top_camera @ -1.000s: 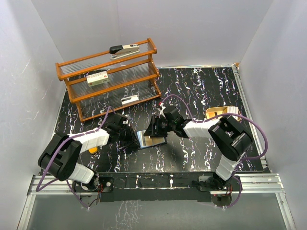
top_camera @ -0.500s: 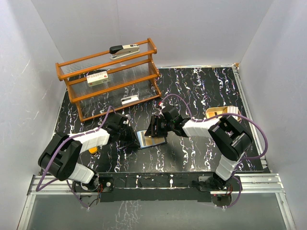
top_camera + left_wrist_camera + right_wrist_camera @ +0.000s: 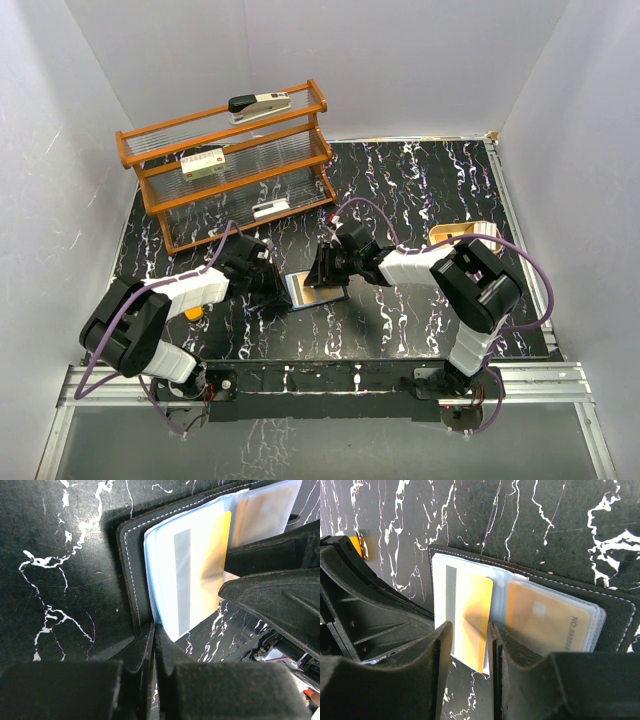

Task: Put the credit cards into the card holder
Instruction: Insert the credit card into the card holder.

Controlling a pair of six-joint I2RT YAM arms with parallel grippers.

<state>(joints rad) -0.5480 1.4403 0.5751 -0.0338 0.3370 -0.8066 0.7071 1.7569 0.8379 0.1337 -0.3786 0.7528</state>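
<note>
While half sheathed in the open card holder (image 3: 615, 615) at frame centre, orange card (image 3: 472, 620) straddled at its near short edge by closing right claw (image 3: 470, 680), long axis pointing straight away into pocket; left claw (image 3: 152, 650) shut, pinning holder's edge.

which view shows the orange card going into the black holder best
Right wrist: the thin orange plastic card shows nearly whole, part-way into the open black card holder. Left wrist shows it partly hidden behind fingers; the top view shows only a sliver.

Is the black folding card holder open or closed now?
Open: the black folding card holder lies spread flat, its clear pockets and an orange plastic card showing.
</note>
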